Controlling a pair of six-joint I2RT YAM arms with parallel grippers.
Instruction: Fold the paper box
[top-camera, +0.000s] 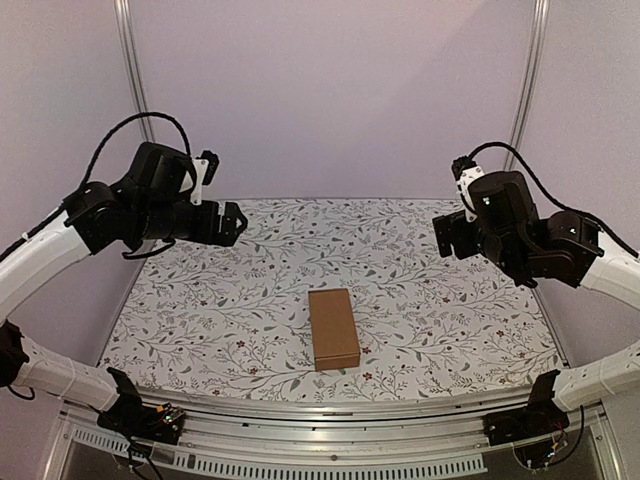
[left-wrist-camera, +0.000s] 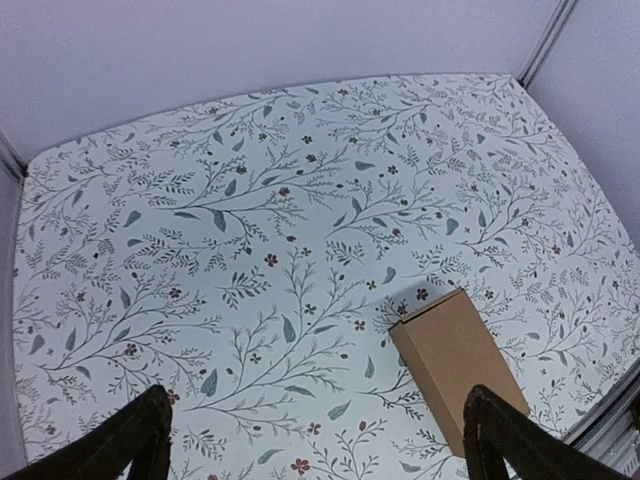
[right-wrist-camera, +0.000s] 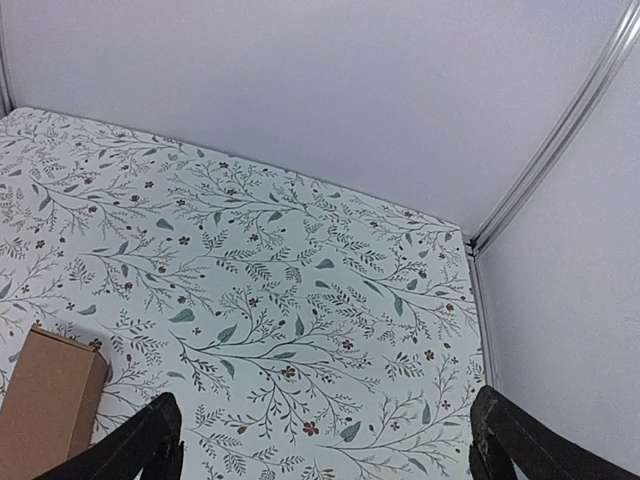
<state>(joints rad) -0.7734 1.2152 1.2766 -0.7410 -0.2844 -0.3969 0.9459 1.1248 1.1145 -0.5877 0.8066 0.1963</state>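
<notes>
The paper box (top-camera: 334, 328) is lying as a closed brown carton on the floral counter (top-camera: 200, 310), toward the near edge and roughly midway between your arms, with its long side running near to far. Your left hand (top-camera: 234, 222) is hovering high at the left, its fingers (left-wrist-camera: 140, 440) spread wide and gripping nothing. Your right hand (top-camera: 444, 234) is hovering high at the right, its fingers (right-wrist-camera: 145, 445) likewise spread and empty. Both hands are well apart from the box.

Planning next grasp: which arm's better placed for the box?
Left, narrowly. Left pincer and right pincer both hang open, but left wrist view shows most of the box, right's cuts it off at the corner.
</notes>
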